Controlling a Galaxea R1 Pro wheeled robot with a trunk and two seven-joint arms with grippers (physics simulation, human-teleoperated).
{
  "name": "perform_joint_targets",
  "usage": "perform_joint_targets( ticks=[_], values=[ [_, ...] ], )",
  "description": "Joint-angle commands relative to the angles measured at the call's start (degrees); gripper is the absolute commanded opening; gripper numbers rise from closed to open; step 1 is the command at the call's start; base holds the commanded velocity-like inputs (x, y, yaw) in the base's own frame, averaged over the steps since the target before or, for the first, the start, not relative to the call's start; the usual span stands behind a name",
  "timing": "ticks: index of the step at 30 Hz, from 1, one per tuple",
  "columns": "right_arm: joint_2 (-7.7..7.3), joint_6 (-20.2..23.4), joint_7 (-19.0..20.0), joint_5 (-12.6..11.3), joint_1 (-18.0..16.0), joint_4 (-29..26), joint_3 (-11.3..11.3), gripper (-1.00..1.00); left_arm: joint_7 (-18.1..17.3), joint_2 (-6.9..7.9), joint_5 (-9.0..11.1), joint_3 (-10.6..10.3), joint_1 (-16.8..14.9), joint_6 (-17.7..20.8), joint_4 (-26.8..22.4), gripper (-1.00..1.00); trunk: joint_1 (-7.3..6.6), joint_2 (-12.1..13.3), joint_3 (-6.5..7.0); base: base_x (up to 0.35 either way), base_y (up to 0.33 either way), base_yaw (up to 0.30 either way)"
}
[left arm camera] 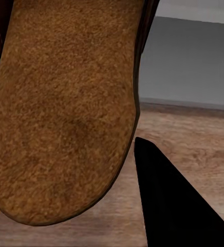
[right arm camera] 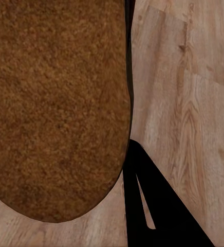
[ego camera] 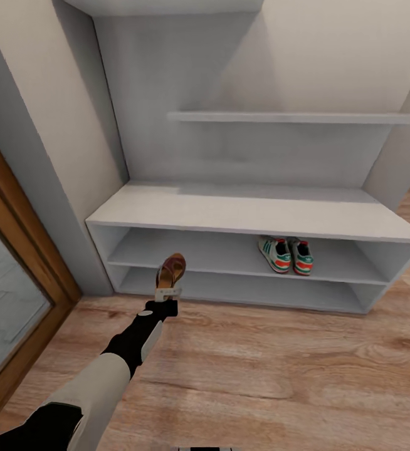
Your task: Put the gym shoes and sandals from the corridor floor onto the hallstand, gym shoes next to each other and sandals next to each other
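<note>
a brown sandal [ego camera: 171, 271] is clamped by its heel end in the left gripper [ego camera: 167, 294], held upright with the toe pointing up, in the air in front of the left part of the hallstand [ego camera: 255, 216] and above the corridor floor [ego camera: 280, 369]. in the left wrist view the suede-looking footbed [left arm camera: 60, 108] is seen close up beside one dark finger [left arm camera: 168, 200]. a second sandal [right arm camera: 55, 108] is seen gripped the same way by the right gripper in the right wrist view, a dark finger [right arm camera: 158, 206] beside it, with the wood planks behind. the two gym shoes [ego camera: 286, 254] are already set side by side on the middle shelf, toward the right. the sandals are judged light and fairly stiff in the sole, with a soft, grippy footbed, so a pinch at the heel or across the sole edge should be enough; the thin strap is best avoided, since it would probably flex and let the shoe swing.
</note>
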Motion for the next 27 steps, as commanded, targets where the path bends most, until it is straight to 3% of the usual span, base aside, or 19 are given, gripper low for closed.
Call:
perform_joint_targets(
  ticks=[1, 8, 17, 27],
  values=[
    [0.0, 0.1, -0.4, 0.0, -0.3, 0.1, -0.5, -1.0, 0.5, 0.07, 0.2, -0.4, 0.0, 0.4, -0.1, -1.0, 0.01, 0.0, -0.05, 0.104, 0.0, -0.26],
    [0.0, 0.2, -0.4, 0.0, -0.3, 0.1, -0.5, -1.0, 0.5, 0.09, 0.2, -0.4, 0.0, 0.4, -0.1, -1.0, 0.01, 0.0, -0.05, 0.098, 0.0, -0.178],
    [0.0, 0.2, -0.4, 0.0, -0.3, 0.1, -0.5, -1.0, 0.5, 0.13, 0.2, -0.4, 0.0, 0.4, -0.1, -1.0, 0.01, 0.0, -0.05, 0.272, 0.106, -0.012],
    [0.0, 0.2, -0.4, 0.0, -0.3, 0.1, -0.5, -1.0, 0.5, 0.3, 0.3, -0.4, 0.2, 0.3, 0.2, -1.0, 0.01, 0.0, -0.05, 0.045, 0.032, 0.0]
  ],
)
